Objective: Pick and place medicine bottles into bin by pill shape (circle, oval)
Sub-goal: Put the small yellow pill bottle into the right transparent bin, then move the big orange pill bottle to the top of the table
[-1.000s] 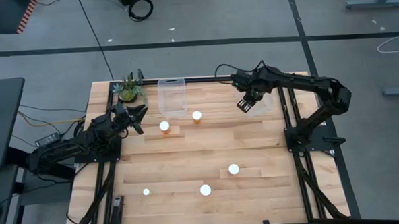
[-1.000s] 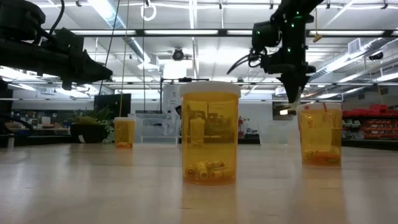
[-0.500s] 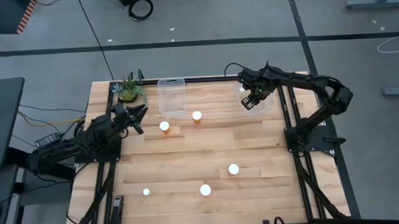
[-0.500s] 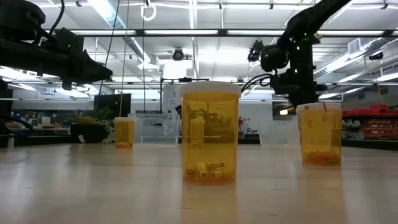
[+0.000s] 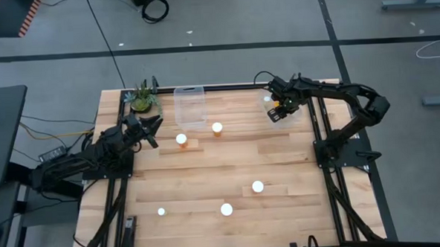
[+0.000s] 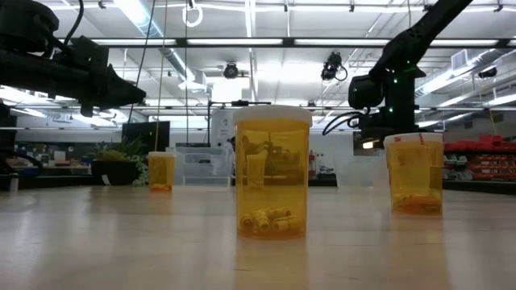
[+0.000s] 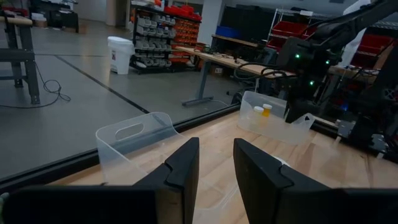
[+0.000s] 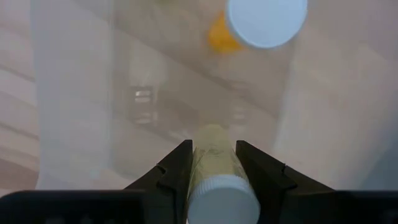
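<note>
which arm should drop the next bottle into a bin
The right. Its gripper is already shut on a bottle and sits over the clear bin at the table's far right, where another bottle already stands. The left gripper is empty, open, waiting at the left edge.

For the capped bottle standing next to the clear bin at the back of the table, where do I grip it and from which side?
Come from straight above and close on the orange wall just under the white cap of the bottle. It stands upright, so the round body sits between the fingers. The clear bin stands close beside it, so line the fingers up parallel to that wall.
</note>
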